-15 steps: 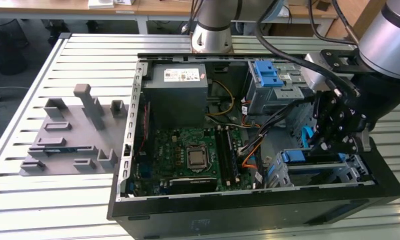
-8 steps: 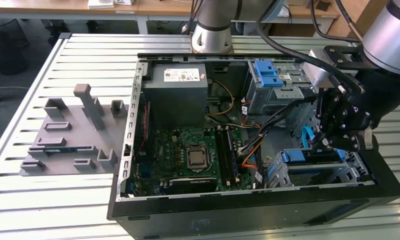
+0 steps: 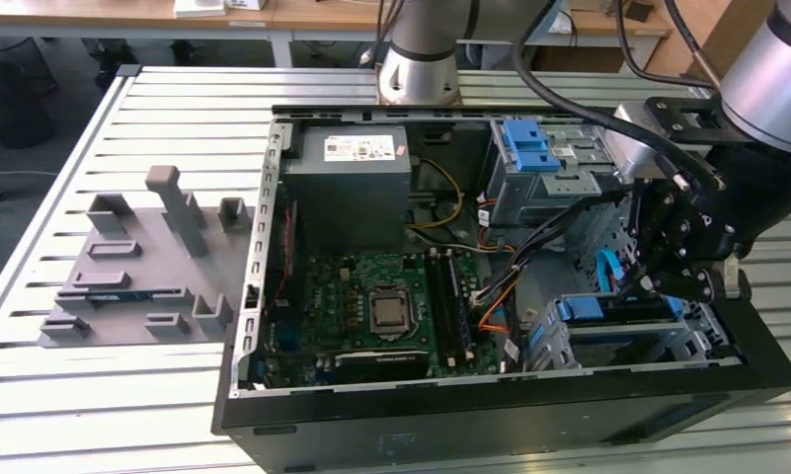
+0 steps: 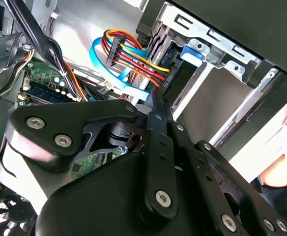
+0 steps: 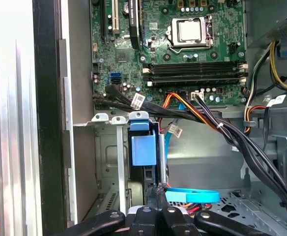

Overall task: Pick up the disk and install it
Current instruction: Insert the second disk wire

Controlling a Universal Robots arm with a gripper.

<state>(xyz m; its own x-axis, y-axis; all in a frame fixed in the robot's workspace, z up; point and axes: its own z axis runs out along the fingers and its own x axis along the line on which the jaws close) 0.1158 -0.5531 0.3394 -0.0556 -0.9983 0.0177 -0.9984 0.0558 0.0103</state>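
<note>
Beside the drive cage, the claw point(image 3: 691, 281) sits pinched narrow, holding nothing, above the blue-bracketed disk point(image 3: 615, 309).

The arm point(image 3: 777, 59) came in from the exterior view's upper right and bent down, its black wrist tilted toward the case's near right corner. The gripper point(image 3: 691, 281) hung low there, fingers point(image 5: 156, 196) pressed together with no gap between them, tips pointing down into the case.
</note>
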